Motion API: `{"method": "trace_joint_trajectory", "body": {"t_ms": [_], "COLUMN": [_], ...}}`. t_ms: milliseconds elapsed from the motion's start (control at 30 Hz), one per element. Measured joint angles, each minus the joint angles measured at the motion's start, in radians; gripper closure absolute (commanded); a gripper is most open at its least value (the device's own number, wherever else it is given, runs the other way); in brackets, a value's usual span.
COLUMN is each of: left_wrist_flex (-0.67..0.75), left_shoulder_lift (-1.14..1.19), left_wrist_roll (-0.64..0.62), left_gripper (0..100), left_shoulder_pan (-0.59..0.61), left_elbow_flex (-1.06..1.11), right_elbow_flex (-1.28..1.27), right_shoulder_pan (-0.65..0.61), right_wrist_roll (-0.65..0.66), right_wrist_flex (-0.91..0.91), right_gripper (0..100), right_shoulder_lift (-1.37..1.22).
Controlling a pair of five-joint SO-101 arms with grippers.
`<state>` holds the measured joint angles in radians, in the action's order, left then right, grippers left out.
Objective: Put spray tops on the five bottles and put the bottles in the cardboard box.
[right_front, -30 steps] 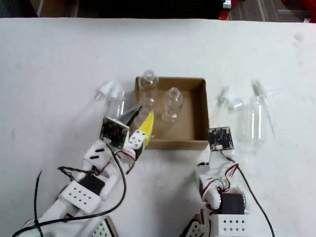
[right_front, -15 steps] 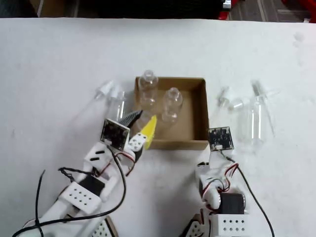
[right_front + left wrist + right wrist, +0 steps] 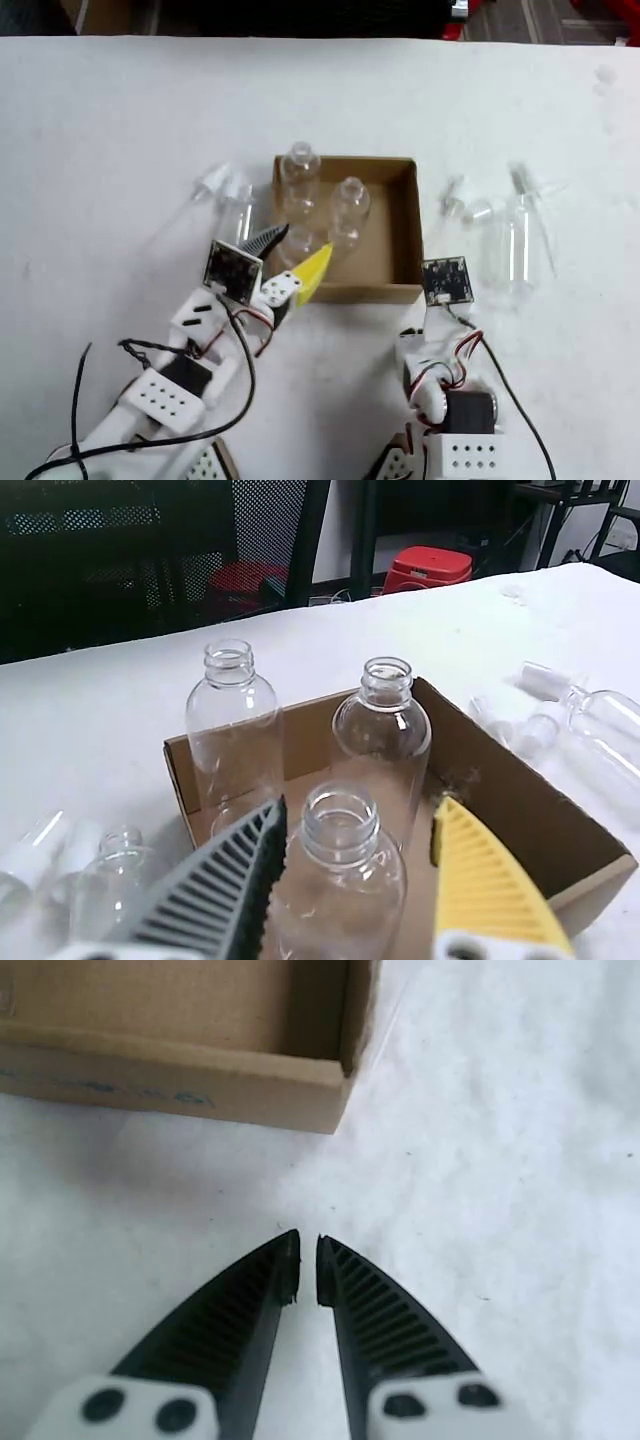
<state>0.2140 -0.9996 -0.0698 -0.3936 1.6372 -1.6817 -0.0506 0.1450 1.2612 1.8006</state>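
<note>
Now, left gripper (image 3: 358, 815) is spread around an uncapped bottle (image 3: 340, 885) in the cardboard box (image 3: 520, 815); a skewed squeeze could topple it into the neighbouring bottles (image 3: 382, 735). Right gripper (image 3: 307, 1260) is pressed together.

My desk (image 3: 120, 110): white, faintly speckled. Beyond my desk's far edge: one red stool (image 3: 432, 568), low on the floor; one black mesh panel (image 3: 268, 520), upright; one dark post (image 3: 364, 530) between them.
</note>
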Motion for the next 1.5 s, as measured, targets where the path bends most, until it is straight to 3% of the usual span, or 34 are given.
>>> {"method": "trace_joint_trajectory", "body": {"t_ms": [200, 500, 633, 833, 1033, 1267, 1500], "left_wrist_flex": [-0.092, -0.585, -0.77, -0.896, -0.914, -0.984, -1.069], "left_shoulder_lift": [-0.124, -0.655, -0.799, -0.76, -0.769, -0.7, -0.204], "left_wrist_roll": [0.0, 0.0, 0.0, 0.0, 0.063, 0.311, 0.344], "left_gripper": [78, 79, 79, 78, 79, 79, 79], "left_shoulder_pan": [0.0, 0.005, 0.104, 0.367, 0.514, 0.483, 0.479], "left_elbow_flex": [-0.017, -0.071, -0.133, -0.206, -0.144, -0.17, -0.516], "right_elbow_flex": [0.0, 0.0, 0.0, 0.0, 0.0, 0.0, 0.0], "right_shoulder_pan": [0.0, 0.0, 0.0, 0.0, 0.0, 0.0, 0.0], "right_wrist_roll": [0.0, 0.0, 0.0, 0.0, 0.0, 0.0, 0.0], "right_wrist_flex": [0.0, 0.0, 0.0, 0.0, 0.0, 0.0, 0.0], "right_gripper": [98.4, 98.4, 98.4, 98.4, 98.4, 98.4, 98.4], "right_shoulder_lift": [0.0, 0.0, 0.0, 0.0, 0.0, 0.0, 0.0]}}
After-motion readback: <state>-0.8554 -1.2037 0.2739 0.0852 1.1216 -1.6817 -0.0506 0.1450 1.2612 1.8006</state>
